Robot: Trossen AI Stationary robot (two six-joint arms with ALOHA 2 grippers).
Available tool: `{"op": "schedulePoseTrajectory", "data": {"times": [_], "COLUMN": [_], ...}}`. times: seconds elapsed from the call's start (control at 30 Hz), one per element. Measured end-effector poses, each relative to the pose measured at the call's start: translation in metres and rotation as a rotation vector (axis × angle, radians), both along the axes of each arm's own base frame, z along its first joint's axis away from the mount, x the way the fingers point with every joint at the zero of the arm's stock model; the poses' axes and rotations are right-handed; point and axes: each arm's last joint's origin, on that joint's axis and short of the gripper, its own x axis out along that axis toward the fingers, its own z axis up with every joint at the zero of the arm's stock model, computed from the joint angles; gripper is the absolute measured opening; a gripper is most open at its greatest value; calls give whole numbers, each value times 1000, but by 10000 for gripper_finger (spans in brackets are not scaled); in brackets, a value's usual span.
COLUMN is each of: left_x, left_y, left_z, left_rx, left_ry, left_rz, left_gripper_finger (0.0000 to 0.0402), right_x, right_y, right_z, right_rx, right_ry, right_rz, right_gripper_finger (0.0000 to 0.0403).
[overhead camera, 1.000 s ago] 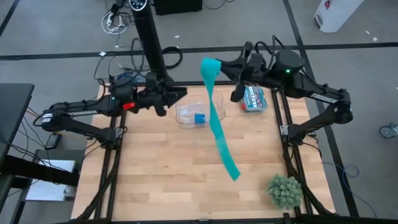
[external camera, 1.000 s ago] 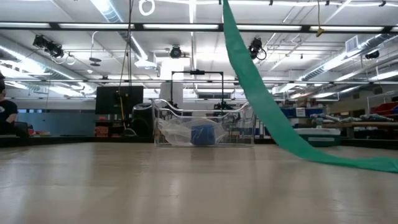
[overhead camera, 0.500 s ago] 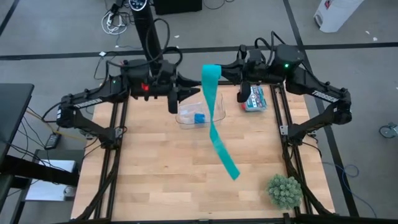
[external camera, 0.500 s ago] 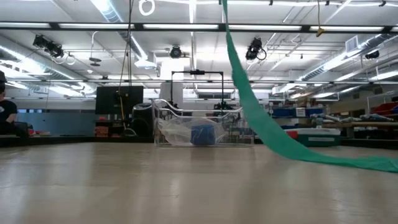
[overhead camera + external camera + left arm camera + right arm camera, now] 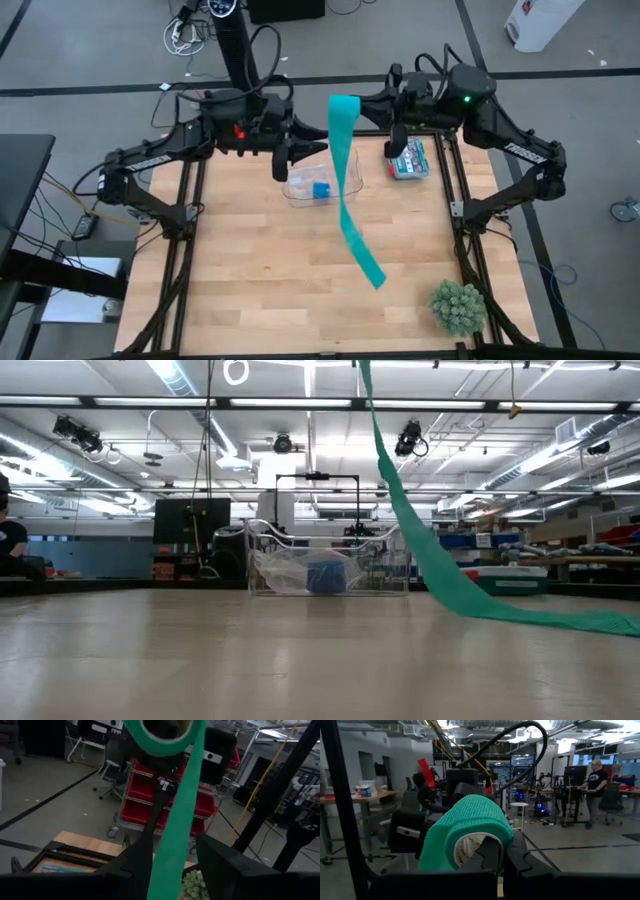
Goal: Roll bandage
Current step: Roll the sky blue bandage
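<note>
High over the desk's [image 5: 250, 300] far edge, the right claw [image 5: 496, 854] stays clamped on the bandage [image 5: 345, 180] core; most of the ribbon still hangs unrolled, its tail on the desk, while the left claw [image 5: 318, 145] waits apart just beside it

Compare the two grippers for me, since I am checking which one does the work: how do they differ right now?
The right gripper is shut on the bandage, holding its rolled end high; the left gripper is open and holds nothing. The right one sits at the strip's top; the left one hangs beside the strip, above the clear container. Both are raised off the table at its far edge.
</note>
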Motion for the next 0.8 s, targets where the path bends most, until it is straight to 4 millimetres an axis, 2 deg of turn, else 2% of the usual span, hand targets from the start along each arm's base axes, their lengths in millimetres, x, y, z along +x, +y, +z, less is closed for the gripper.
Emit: {"op": "schedulePoseTrajectory", "data": {"times": [0.13,0.43,0.8], "left_x": [6,31,31], "left_y": [1,5,5], "left_z": [-2,-21,-16], "left_rx": [7,18,29], "left_ry": [-14,41,-6], "left_rz": [0,-19,-26], "left_gripper_finger": [157,157,157], "right_x": [4,7,-11], "right_y": [-4,-10,-18], "right_z": [-2,3,17], "right_rx": [9,28,40], "right_ry": [0,-73,-180], "right_rz": [-11,-28,-54], "right_gripper_finger": [0,0,0]}}
